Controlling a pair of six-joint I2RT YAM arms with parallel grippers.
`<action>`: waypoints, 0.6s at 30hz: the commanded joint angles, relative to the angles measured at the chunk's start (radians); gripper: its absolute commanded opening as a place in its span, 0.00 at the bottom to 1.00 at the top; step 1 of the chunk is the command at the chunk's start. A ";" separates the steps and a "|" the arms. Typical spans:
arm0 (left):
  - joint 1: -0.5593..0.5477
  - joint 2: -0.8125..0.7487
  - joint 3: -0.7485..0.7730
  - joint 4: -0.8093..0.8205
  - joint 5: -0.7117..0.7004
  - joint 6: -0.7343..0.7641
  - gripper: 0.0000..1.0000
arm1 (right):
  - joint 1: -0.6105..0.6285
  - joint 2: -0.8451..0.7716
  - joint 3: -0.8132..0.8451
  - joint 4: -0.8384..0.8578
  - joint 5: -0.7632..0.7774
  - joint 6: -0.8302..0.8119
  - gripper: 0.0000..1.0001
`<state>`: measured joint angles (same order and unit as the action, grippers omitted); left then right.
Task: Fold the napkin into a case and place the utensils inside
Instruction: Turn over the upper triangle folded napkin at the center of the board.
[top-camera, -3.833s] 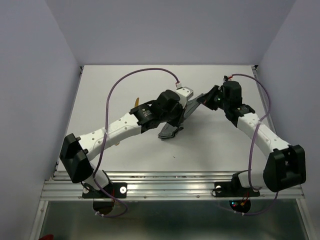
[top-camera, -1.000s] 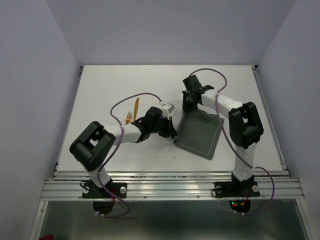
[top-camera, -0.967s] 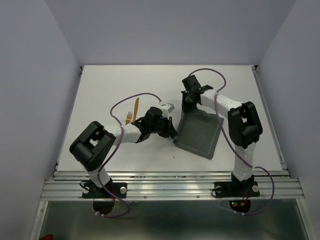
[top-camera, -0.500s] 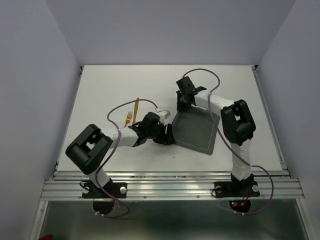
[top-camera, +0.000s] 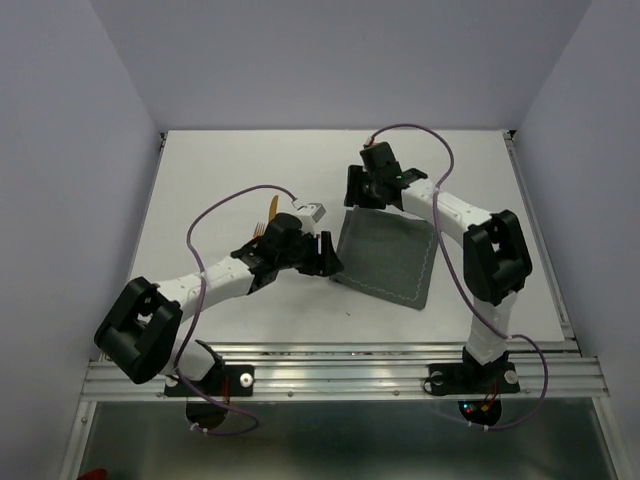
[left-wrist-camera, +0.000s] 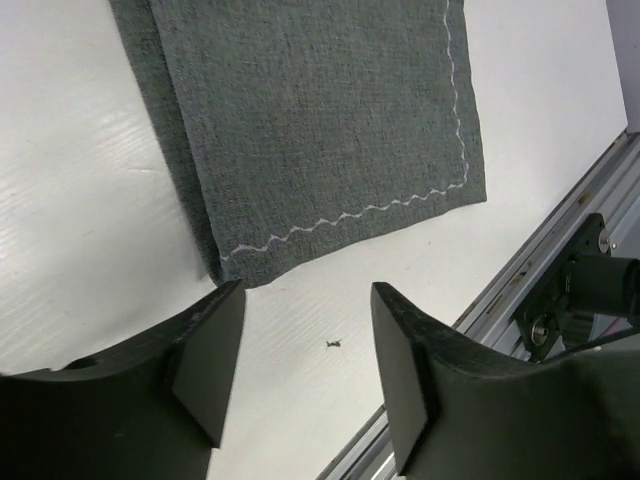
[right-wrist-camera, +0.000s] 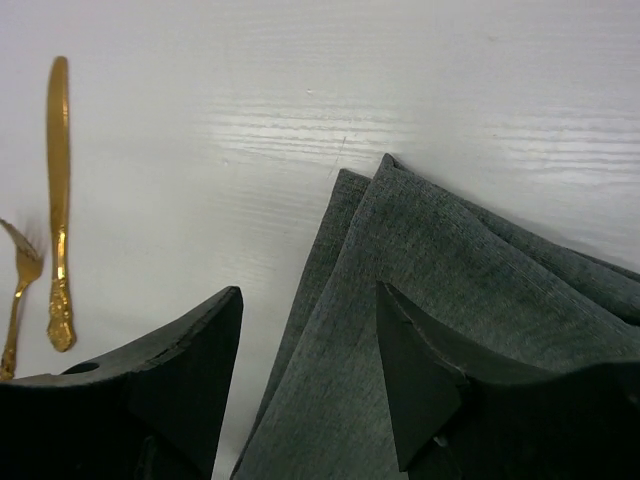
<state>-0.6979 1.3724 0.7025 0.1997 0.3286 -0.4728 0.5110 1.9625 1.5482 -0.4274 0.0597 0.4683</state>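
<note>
The dark grey napkin (top-camera: 386, 258) lies flat on the table, folded in two layers, roughly square with a pale stitched hem; it has no narrow case shape. In the left wrist view the napkin (left-wrist-camera: 320, 120) fills the top, its near corner just beyond my open left gripper (left-wrist-camera: 308, 292), which holds nothing. My left gripper (top-camera: 326, 257) sits at the cloth's left edge. My right gripper (top-camera: 356, 190) hovers open over the far left corner of the napkin (right-wrist-camera: 450, 290), empty. The utensils, a gold knife (right-wrist-camera: 58, 190) and fork (right-wrist-camera: 18, 300), lie left of the cloth, partly hidden by my left arm (top-camera: 268, 211).
The table's metal front rail (left-wrist-camera: 560, 280) runs close to the napkin's near edge. A tiny dark speck (left-wrist-camera: 336, 345) lies on the white tabletop between my left fingers. Purple cables loop above both arms.
Both grippers opened and let go of the napkin, which now lies flat. My left gripper drew back to the left of the cloth; the right one came down over the far corner.
</note>
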 joint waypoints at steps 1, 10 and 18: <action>0.020 -0.018 0.080 -0.014 0.004 -0.006 0.62 | -0.044 -0.155 -0.062 0.058 0.055 0.009 0.60; 0.101 0.281 0.425 -0.174 -0.091 -0.050 0.26 | -0.175 -0.318 -0.304 0.098 0.035 0.036 0.45; 0.169 0.572 0.738 -0.247 -0.008 -0.041 0.00 | -0.138 -0.291 -0.326 0.154 -0.049 0.079 0.44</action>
<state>-0.5327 1.8793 1.3190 0.0128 0.2794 -0.5179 0.3386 1.6703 1.1954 -0.3565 0.0433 0.5205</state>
